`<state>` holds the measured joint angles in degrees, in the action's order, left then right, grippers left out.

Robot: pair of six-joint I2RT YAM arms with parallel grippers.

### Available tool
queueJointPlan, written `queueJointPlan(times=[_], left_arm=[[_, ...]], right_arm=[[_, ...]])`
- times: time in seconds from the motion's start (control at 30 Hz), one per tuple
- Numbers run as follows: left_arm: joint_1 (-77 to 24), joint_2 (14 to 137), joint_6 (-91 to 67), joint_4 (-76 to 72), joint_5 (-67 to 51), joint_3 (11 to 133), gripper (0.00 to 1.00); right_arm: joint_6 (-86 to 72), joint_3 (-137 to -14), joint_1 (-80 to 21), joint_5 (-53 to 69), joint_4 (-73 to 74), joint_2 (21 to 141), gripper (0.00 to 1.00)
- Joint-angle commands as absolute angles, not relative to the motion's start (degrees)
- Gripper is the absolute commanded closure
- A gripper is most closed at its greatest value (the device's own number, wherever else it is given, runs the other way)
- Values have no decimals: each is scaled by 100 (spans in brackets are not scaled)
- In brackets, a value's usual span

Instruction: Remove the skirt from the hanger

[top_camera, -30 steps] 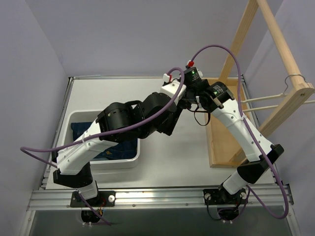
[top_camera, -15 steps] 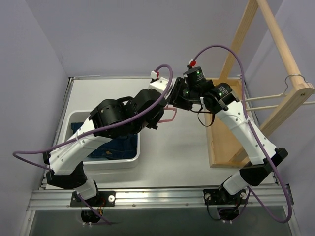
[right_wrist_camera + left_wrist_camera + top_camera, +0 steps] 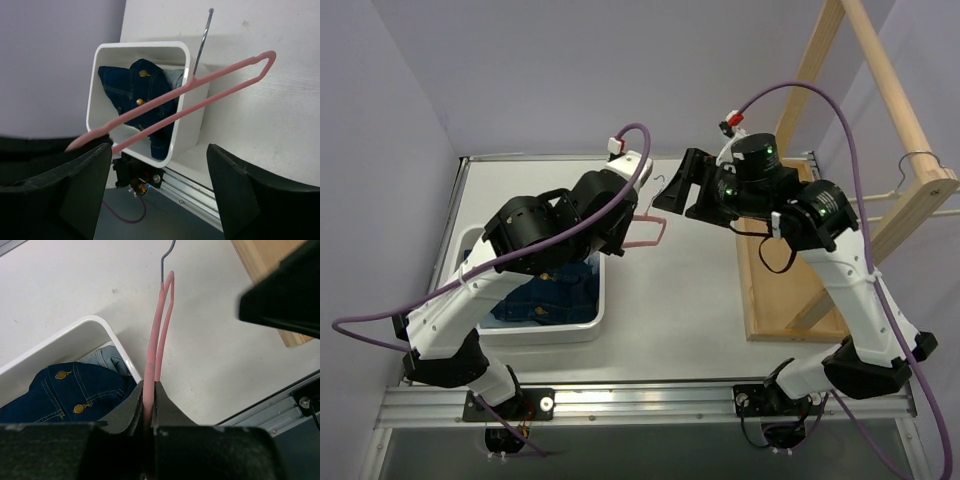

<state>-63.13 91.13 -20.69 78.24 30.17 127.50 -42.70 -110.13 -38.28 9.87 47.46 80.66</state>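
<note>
A bare pink hanger with a metal hook hangs over the table beside the bin. My left gripper is shut on one end of the hanger. The skirt, dark blue denim with gold buttons, lies crumpled in the white bin, off the hanger. In the right wrist view the skirt shows behind the hanger. My right gripper stands open just right of the hanger's hook end, holding nothing.
A wooden rack stands on the right side of the table, its sloping beam carrying a wire hanger. The metal rail with both arm bases runs along the near edge.
My left gripper closed on the pink hanger and carried it left toward the bin. My right gripper opened, let go of the hanger and rose.
</note>
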Motion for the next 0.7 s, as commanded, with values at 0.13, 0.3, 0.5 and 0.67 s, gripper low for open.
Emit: queueJointPlan(times=[0.13,0.3,0.5,0.67], left_arm=[[-5424,8868,-1574,7885,1961,13139,98],[-5037,9421,-1240,7796,1091,14210,98],[-4966,9931,-1511,7085,38,14845,98],[-4966,10046,-2002,5926,-781,14547,98]], right_arm=[[-3701,-10778,-3894,1529,5028,7489,48],[-3612,-10091,-3902,2099,4826,7006,94],[-3569,-9642,-4166,2470,4711,6654,100],[-3506,-8880,-4499,2698,4781,6373,100]])
